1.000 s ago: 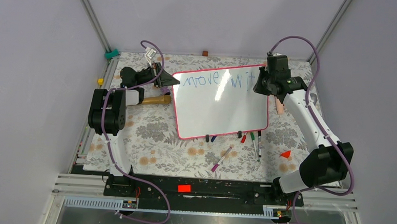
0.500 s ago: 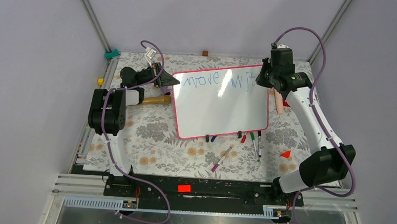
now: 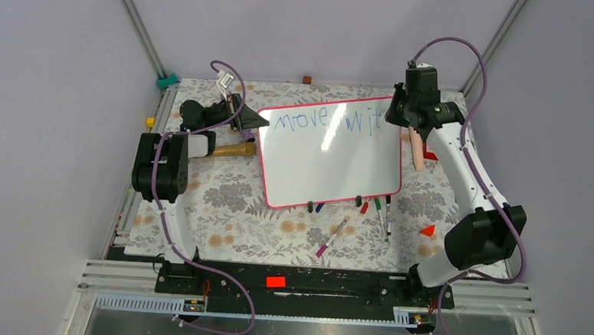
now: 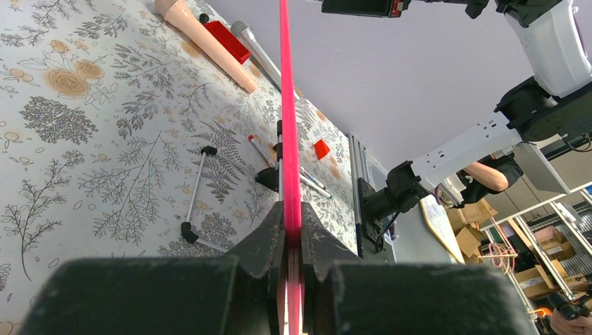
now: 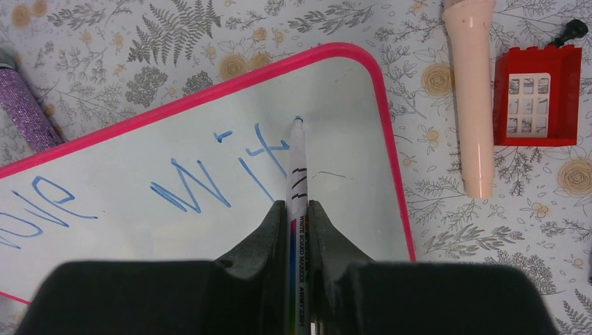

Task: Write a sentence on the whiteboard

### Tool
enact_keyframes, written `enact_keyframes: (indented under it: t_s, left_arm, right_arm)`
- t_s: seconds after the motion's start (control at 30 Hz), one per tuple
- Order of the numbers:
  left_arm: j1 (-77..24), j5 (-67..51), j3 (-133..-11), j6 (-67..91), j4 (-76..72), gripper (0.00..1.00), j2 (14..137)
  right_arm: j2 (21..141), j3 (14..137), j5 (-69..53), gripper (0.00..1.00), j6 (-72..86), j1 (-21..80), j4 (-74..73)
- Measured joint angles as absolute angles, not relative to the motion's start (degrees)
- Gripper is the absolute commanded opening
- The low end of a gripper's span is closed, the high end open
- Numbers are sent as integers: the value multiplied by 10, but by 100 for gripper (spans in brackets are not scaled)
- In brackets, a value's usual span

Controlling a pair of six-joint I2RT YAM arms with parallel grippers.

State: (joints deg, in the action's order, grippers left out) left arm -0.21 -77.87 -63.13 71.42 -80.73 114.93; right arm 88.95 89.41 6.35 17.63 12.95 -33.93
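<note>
The whiteboard point(image 3: 328, 165) with a pink-red rim lies tilted on the floral table. Blue handwriting point(image 3: 323, 120) along its top reads "move wit"; the "wit" part shows in the right wrist view point(image 5: 216, 171). My left gripper point(image 3: 249, 119) is shut on the board's left rim, seen edge-on as a pink line point(image 4: 290, 153). My right gripper point(image 3: 405, 121) is shut on a white whiteboard marker point(image 5: 296, 188). Its blue tip point(image 5: 298, 121) points at the board's top right corner, just right of the "t".
A pink cylinder point(image 5: 471, 98) and a red window brick point(image 5: 536, 96) lie right of the board. Several markers point(image 3: 380, 212) and a pink pen point(image 3: 332, 237) lie below it. A purple glittery object point(image 5: 24, 105), a red wedge point(image 3: 427, 230) and a wooden-handled tool point(image 3: 232, 149) also lie on the table.
My right gripper has moved back toward the board's top edge with the marker. The "t" has gained its crossbar. The left arm has not moved.
</note>
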Motion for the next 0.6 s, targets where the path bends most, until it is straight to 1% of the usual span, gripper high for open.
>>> enact_keyframes:
  t_s: [0.17, 0.43, 0.6]
  left_arm:
    - [-2, -778, -631, 715, -807, 0, 1149]
    - [-2, -778, -631, 717, -806, 0, 1149]
    - [-2, -778, -631, 718, -806, 0, 1149]
  right_arm:
    - [889, 887, 63, 0, 176, 130, -339]
    - [862, 820, 50, 0, 177, 130, -343]
    - [859, 810, 48, 0, 178, 130, -345]
